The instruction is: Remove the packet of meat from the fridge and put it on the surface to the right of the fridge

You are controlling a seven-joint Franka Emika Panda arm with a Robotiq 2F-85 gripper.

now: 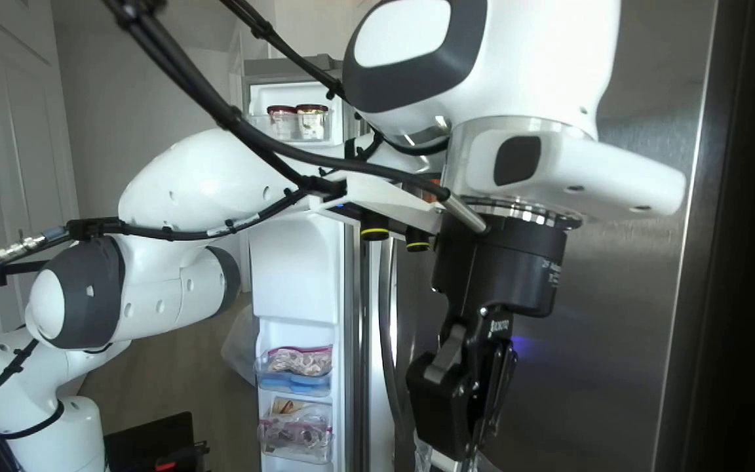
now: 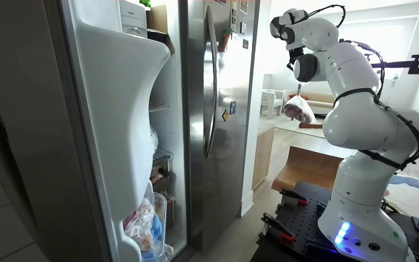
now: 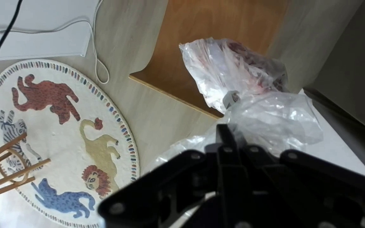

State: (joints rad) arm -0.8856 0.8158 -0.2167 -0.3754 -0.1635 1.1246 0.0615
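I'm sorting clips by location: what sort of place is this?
Most likely a home, perhaps where a kitchen meets a living area: there is a stainless-steel fridge standing open, what looks like a pale sofa in the background, and a round rug decorated with animals.
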